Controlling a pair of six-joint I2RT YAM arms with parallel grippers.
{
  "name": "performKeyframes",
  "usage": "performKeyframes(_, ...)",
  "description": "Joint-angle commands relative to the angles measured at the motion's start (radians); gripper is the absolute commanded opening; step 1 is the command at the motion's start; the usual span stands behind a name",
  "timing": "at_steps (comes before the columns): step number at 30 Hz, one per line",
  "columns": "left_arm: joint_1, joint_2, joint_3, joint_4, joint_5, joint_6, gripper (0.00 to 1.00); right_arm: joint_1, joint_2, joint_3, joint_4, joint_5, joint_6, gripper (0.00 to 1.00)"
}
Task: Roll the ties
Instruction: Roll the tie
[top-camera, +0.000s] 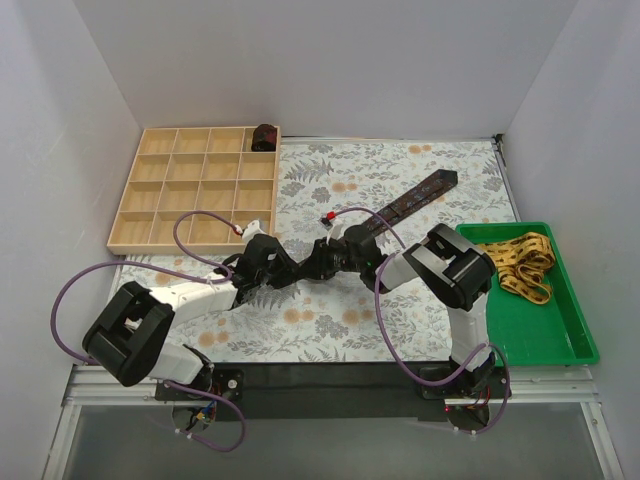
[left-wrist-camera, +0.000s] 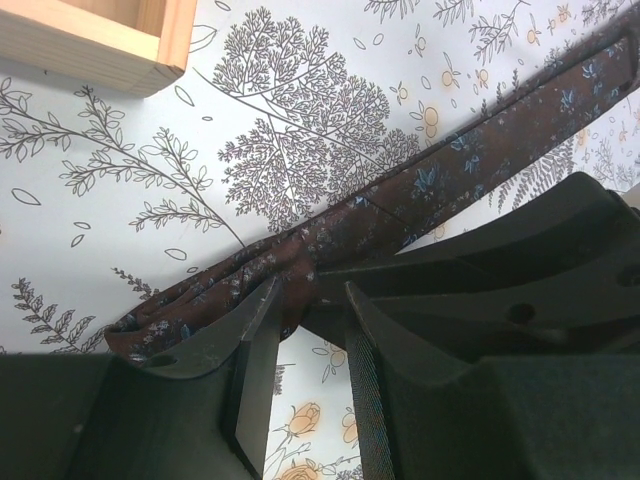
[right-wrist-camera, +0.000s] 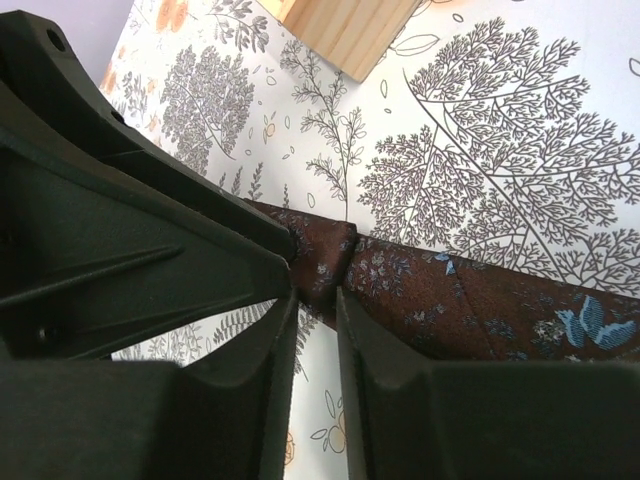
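A dark maroon patterned tie (top-camera: 415, 198) lies diagonally on the floral mat, its wide pointed tip at the far right. Both grippers meet at its near, narrow end. My left gripper (top-camera: 285, 268) has the folded tie end (left-wrist-camera: 200, 300) between its fingertips (left-wrist-camera: 255, 330). My right gripper (top-camera: 312, 266) pinches a fold of the same tie (right-wrist-camera: 480, 300) between its fingertips (right-wrist-camera: 350, 330). A small dark rolled tie (top-camera: 264, 136) sits in the far right compartment of the wooden tray. A yellow patterned tie (top-camera: 520, 262) lies bunched in the green tray.
The wooden compartment tray (top-camera: 195, 182) stands at the back left; its corner shows in both wrist views (left-wrist-camera: 90, 40) (right-wrist-camera: 345, 30). The green tray (top-camera: 530, 325) sits at the right edge. Purple cables (top-camera: 190, 235) loop over the arms. White walls enclose the table.
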Motion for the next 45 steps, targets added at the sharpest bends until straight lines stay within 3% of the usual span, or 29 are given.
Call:
performKeyframes(1,-0.005,-0.019,-0.015,0.02,0.0,-0.008,0.3,0.001,0.005,0.036,0.053,-0.006,-0.003,0.24)
performKeyframes(7,-0.005,-0.031,-0.016,0.026,-0.003,0.015,0.3,-0.002,0.011,0.027,0.023,0.018,-0.001,0.01)
performKeyframes(13,0.006,-0.123,0.005,-0.043,-0.04,0.078,0.34,-0.012,0.008,0.012,-0.025,0.028,0.004,0.01)
performKeyframes(17,0.027,-0.218,0.009,-0.168,-0.04,0.085,0.46,-0.012,0.009,0.006,-0.036,0.029,0.002,0.01)
performKeyframes(22,0.103,-0.26,-0.05,-0.202,0.046,0.087,0.6,-0.012,0.014,0.013,-0.049,0.029,-0.006,0.01)
performKeyframes(30,0.19,-0.163,-0.062,-0.153,0.259,0.197,0.57,-0.013,0.012,0.015,-0.057,0.028,-0.012,0.01)
performKeyframes(45,0.196,-0.09,-0.111,-0.043,0.296,0.165,0.46,-0.012,0.009,0.015,-0.059,0.029,-0.016,0.01)
